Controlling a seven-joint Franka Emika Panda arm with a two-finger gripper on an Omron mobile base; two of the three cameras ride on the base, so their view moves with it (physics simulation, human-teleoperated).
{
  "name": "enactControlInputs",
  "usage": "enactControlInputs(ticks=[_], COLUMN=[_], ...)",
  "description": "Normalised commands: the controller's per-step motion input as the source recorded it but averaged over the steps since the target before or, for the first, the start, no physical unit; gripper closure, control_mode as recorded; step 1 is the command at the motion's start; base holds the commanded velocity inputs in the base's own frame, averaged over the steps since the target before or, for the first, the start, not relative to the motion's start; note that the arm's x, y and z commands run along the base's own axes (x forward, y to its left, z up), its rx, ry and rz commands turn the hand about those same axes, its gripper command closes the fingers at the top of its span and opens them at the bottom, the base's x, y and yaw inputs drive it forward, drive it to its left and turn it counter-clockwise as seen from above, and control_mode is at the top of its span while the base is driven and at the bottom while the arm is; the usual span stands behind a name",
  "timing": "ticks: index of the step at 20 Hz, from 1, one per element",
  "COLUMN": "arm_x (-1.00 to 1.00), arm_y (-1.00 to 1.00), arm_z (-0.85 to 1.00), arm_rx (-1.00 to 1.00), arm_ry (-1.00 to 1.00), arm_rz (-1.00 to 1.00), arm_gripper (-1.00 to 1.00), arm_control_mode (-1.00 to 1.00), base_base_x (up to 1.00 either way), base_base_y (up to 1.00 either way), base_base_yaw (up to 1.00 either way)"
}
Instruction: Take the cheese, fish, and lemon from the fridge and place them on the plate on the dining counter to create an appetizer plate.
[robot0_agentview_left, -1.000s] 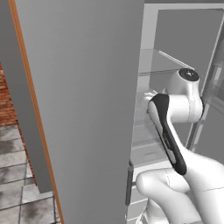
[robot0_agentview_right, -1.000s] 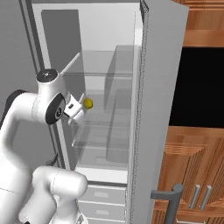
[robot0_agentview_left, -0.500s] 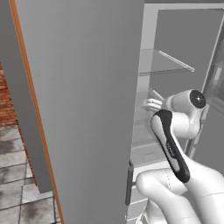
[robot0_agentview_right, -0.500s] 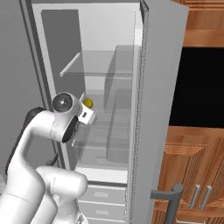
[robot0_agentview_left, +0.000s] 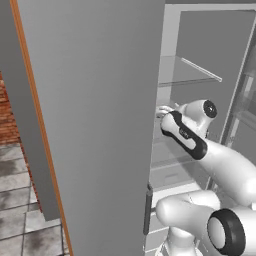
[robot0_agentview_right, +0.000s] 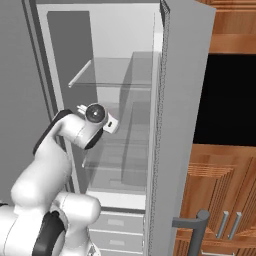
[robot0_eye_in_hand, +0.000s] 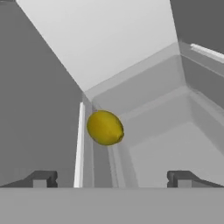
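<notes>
Tool (robot0_eye_in_hand: 109, 179): jaws spread wide, nothing between them; two dark fingertips (robot0_eye_in_hand: 41, 178) rising at lower left and lower right of the hand view, well apart from each other.
Tool, right base view (robot0_agentview_right: 111, 123): white head at centre left of the frame, pointed into the open fridge at the level of the middle shelf.
Lemon (robot0_eye_in_hand: 105, 127): yellow, oval, just left of centre in the hand view; ahead of the fingertips and above the gap between them, not touching either; set against the grey corner where interior panels meet, beside a thin white vertical strip.
Arm (robot0_agentview_left: 200, 150): white with a dark band, reaching from lower right of the left base view up to centre right, its end visible just right of the edge of the near door; in the right base view, curving up from lower left.
Fridge (robot0_agentview_right: 120, 45): grey, doors open, white inside; interior filling upper centre of the right base view.
Glass shelves (robot0_agentview_right: 117, 75): clear, one in the upper centre, another below it at mid height.
Drawers (robot0_agentview_right: 117, 225): pale, stacked at lower centre under the shelves.
Near door (robot0_agentview_left: 95, 115): large grey panel across left and centre of the left base view.
Right door (robot0_agentview_right: 175, 125): grey, edge-on, right of centre.
Wooden cabinets (robot0_agentview_right: 220, 200): brown, at lower right, with bar handles.
</notes>
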Motion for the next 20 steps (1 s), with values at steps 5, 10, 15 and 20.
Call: enactControlInputs(ticks=[5, 10, 15, 20], arm_x=[0.7, 0.53, 0.53, 0.19], arm_y=[0.0, 0.0, 0.0, 0.1], arm_z=[0.0, -0.01, -0.12, -0.15], arm_rx=[0.11, 0.03, 0.0, 0.0], arm_ry=[0.05, 0.04, 0.03, 0.01], arm_rz=[0.07, 0.03, 0.01, 0.01], arm_gripper=[-1.0, -1.0, -1.0, -1.0], arm_control_mode=[-1.0, -1.0, -1.0, -1.0], base_base_x=[0.0, 0.0, 0.0, 0.0], base_base_y=[0.0, 0.0, 0.0, 0.0], base_base_yaw=[0.0, 0.0, 0.0, 0.0])
